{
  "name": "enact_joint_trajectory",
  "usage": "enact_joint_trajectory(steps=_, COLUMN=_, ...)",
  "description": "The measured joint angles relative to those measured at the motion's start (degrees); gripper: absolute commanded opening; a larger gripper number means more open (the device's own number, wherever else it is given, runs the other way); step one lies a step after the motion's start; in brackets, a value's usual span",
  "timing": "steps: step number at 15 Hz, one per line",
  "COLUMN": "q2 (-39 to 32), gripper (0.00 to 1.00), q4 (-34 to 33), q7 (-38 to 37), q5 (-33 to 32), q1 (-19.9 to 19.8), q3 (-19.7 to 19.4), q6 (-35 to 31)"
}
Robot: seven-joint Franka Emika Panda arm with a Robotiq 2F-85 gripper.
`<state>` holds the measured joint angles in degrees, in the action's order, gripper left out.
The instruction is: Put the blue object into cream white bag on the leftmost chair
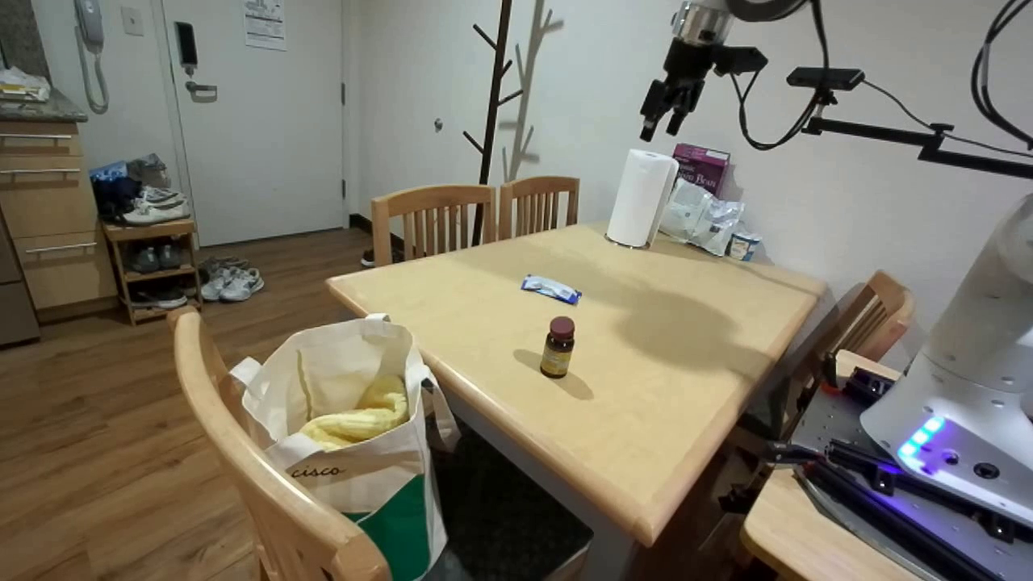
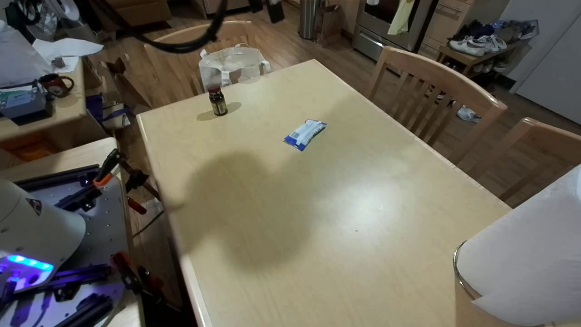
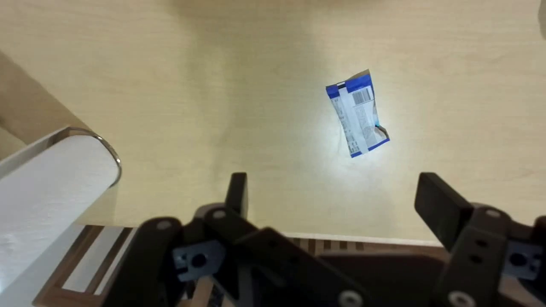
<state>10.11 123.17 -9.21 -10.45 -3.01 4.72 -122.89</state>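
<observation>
Wrist view: the blue packet is seen lying on the table, between twelve and one o'clock from the gripper, which is spread wide and empty. The pick-up step is judged not yet done; descent and a pinch are called for, then carriage to the cream bag, at eight o'clock from the blue packet in an exterior view.

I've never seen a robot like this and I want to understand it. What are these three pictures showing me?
The white machine is a robot arm. Its gripper, like a two-fingered hand, is open and holding nothing. Two pictures are taken from outside the robot; another looks down from its wrist. On the table are a blue-and-white packet, a dark bottle, a paper towel roll and more. A cream bag sits on a chair, with something yellow inside.
</observation>
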Motion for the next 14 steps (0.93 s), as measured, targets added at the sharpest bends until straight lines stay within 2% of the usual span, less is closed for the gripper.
enact_joint_trajectory(steps=2, q2=-6.2, gripper=1.0, q4=-4.5, q7=0.7, q5=0.0, q1=1.2, q3=-0.1, q6=0.8)
enact_joint_trajectory(steps=9, q2=-6.8, gripper=1.0, q4=-5.4, q7=2.2, q5=0.2, q1=2.1, q3=-0.7, q6=2.6)
enact_joint_trajectory(steps=14, q2=-23.8, gripper=1.0, q4=-16.7, q7=7.5, q5=1.4, q1=4.6, q3=-0.8, q6=8.4)
